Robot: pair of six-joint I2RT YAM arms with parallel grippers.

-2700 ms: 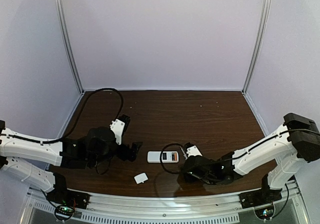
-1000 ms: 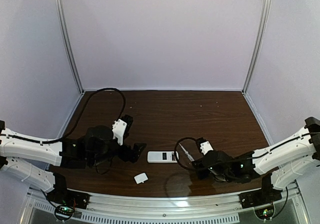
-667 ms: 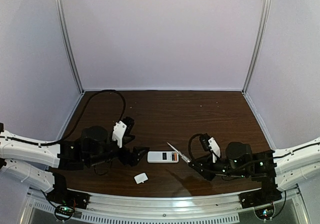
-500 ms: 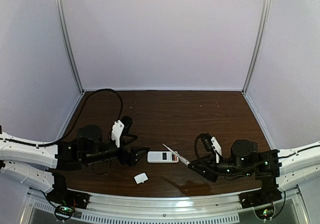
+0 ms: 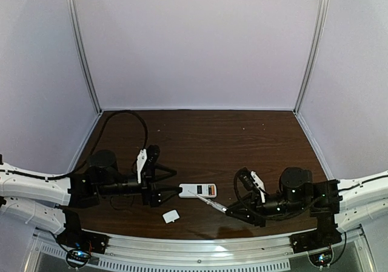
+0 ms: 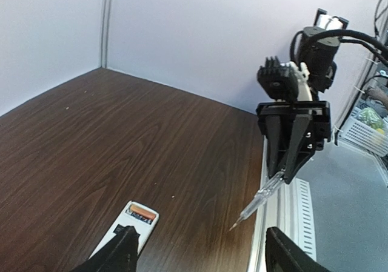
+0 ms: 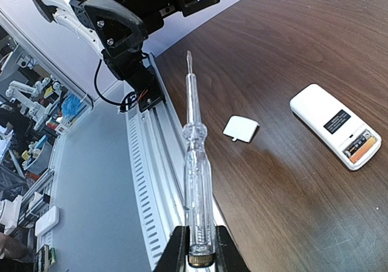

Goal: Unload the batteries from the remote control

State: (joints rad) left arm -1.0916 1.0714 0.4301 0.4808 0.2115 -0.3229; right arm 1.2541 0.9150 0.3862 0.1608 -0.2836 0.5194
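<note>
Right pincer point(image 7: 195, 251): clamped tight on the butt of the clear-handled screwdriver point(image 7: 195, 163), blade pointing straight out ahead of it. The tip hangs in the air, not touching anything.

Left pincer point(image 6: 201, 240): fingers spread wide, nothing held. The remote control point(image 7: 330, 126) lies flat on the table point(image 7: 291, 42) just ahead of it, its near end close against one finger. Its open bay faces up at the far end, toward the right pincer.

Batteries point(image 7: 359, 146): both seated in the bay, orange one outermost. The loose cover point(image 7: 240, 128) lies between the two pincers, off to the side of the remote.

Step in hand, as I judge it: pass the screwdriver from the right pincer to the left. The left pincer should close on the screwdriver held out to it. Then the blade should come in low, under one battery end, and lever gently; too steep and the remote may skid or the cell may jump.
</note>
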